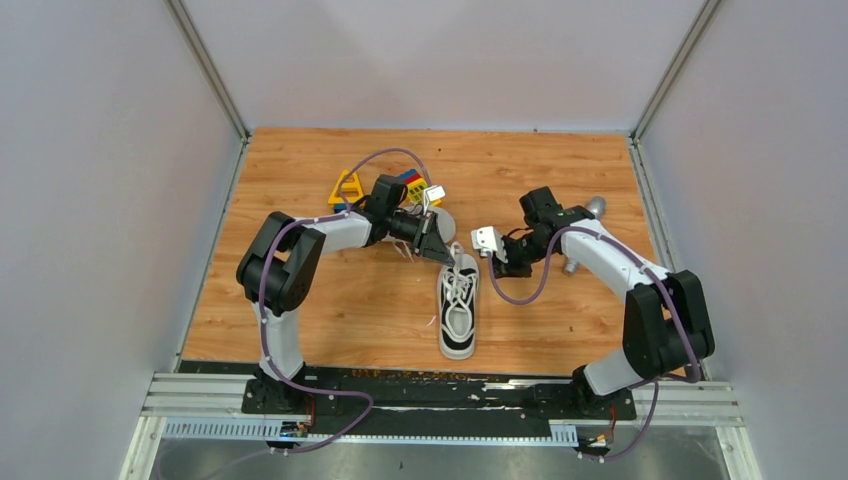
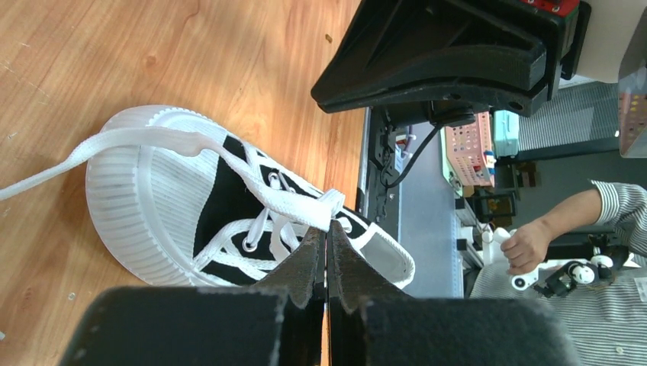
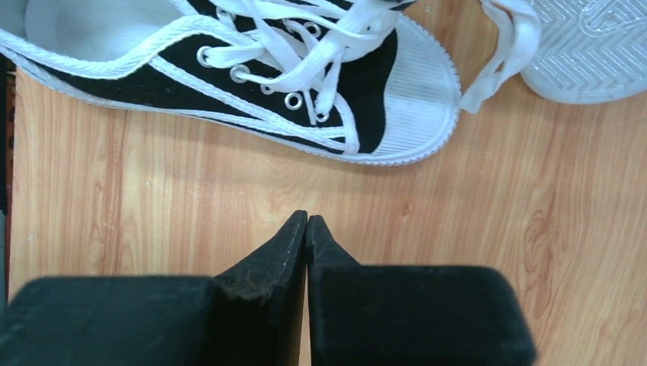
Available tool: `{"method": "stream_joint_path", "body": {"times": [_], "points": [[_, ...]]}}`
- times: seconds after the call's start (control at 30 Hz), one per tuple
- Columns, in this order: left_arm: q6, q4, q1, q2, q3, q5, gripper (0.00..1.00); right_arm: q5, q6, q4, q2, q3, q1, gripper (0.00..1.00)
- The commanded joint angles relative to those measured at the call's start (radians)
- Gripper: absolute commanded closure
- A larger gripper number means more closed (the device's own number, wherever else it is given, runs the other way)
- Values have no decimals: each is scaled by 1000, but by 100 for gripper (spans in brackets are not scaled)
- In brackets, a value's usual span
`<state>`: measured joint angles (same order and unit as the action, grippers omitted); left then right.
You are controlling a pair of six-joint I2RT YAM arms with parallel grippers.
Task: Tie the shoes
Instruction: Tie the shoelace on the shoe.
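Left tool (image 2: 326, 238) pinched shut on white lace (image 2: 191, 142) of upright shoe (image 2: 217, 200); right tool (image 3: 306, 223) fully closed, holding nothing, over tabletop (image 3: 496, 221) just beside that shoe

I work in a robotics lab cell: grey panel walls (image 1: 100, 200) on aluminium framing (image 1: 210, 68) enclose my wooden tabletop (image 1: 370, 310); beyond, a person (image 2: 564, 217) handles equipment.

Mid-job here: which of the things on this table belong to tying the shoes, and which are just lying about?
Job:
- upright shoe
- second shoe, sole up
- lace, pinched at the left fingertips

Lying about:
- toy blocks
- grey cylinder
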<state>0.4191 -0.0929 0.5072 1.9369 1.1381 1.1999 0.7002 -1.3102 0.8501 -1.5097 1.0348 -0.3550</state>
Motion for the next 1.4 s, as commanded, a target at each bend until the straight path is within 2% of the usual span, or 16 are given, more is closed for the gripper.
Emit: {"method": "stream_joint_path", "body": {"times": [0.0, 0.07, 0.3, 0.7, 0.97, 1.17, 1.37], "points": [[-19, -13, -4, -1, 36, 18, 100, 96, 41, -28, 30, -16, -6, 89], [-8, -28, -4, 0, 37, 25, 100, 115, 78, -70, -8, -7, -23, 80], [-1, -38, -4, -2, 30, 37, 100, 170, 133, -117, -159, 95, -83, 71], [-17, -31, -4, 1, 29, 41, 100, 231, 86, -60, -212, 148, -108, 65], [-21, -19, -3, 12, 42, 42, 100, 238, 19, 83, -282, 194, -112, 70], [-28, -6, -3, 19, 52, 40, 100, 238, 37, 89, -267, 209, -111, 90], [-53, 24, -3, 15, 57, 27, 100, 191, 92, 92, -191, 231, -68, 97]]}}
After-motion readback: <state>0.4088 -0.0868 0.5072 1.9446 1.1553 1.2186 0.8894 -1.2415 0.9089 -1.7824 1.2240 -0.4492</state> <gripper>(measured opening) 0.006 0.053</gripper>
